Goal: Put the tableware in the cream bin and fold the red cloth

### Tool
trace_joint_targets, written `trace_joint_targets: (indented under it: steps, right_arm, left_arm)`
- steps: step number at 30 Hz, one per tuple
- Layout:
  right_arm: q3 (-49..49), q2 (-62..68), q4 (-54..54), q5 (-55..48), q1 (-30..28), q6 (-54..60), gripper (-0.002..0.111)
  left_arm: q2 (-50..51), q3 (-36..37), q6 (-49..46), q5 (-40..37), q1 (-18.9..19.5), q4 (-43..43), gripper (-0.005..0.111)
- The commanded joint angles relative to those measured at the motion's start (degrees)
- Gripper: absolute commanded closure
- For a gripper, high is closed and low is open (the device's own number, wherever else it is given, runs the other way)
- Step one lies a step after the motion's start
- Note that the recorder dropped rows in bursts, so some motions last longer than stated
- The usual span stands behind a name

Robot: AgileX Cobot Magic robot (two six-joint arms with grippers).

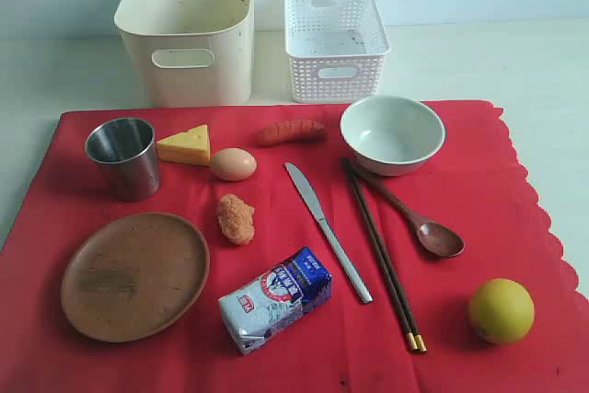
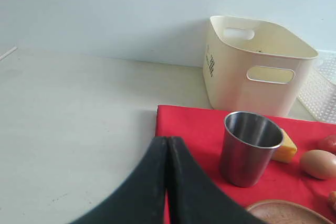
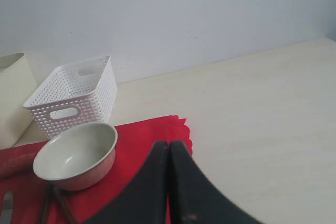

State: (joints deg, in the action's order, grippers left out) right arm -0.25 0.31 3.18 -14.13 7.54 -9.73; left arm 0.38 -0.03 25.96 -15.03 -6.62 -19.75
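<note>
The red cloth [image 1: 515, 218] lies flat and carries the tableware: steel cup [image 1: 123, 157], wooden plate [image 1: 134, 274], pale bowl [image 1: 392, 133], silver knife [image 1: 327, 230], dark chopsticks [image 1: 382, 253] and wooden spoon [image 1: 416, 215]. Behind the cloth stands the cream bin [image 1: 189, 27], with nothing showing inside. Neither arm shows in the exterior view. My left gripper [image 2: 167, 141] is shut and empty, over the cloth's edge [image 2: 181, 121] short of the cup [image 2: 248, 148]. My right gripper [image 3: 169, 145] is shut and empty near the cloth's scalloped corner [image 3: 152, 132], beside the bowl [image 3: 76, 154].
A white lattice basket [image 1: 335, 40] stands to the right of the bin. On the cloth lie cheese [image 1: 185, 145], an egg [image 1: 233, 164], a sausage [image 1: 291, 131], a nugget [image 1: 236, 218], a milk packet [image 1: 275, 299] and a lemon [image 1: 501, 310]. Pale tabletop [image 1: 515, 62] surrounds the cloth.
</note>
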Motion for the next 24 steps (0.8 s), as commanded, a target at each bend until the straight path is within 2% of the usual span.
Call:
trace_joint_targets:
  steps: [1, 17, 24]
  right_arm:
    - [0.2, -0.3, -0.4, 0.1, -0.4, 0.2, 0.108]
    - [0.2, -0.3, -0.4, 0.1, -0.4, 0.2, 0.108]
    - [0.2, -0.3, -0.8, 3.4, -0.4, 0.7, 0.108]
  left_arm:
    - [-0.4, 0.0, -0.3, 0.3, 0.0, -0.1, 0.105]
    - [-0.4, 0.0, -0.3, 0.3, 0.0, -0.1, 0.105]
    - [-0.4, 0.0, -0.3, 0.3, 0.0, -0.1, 0.105]
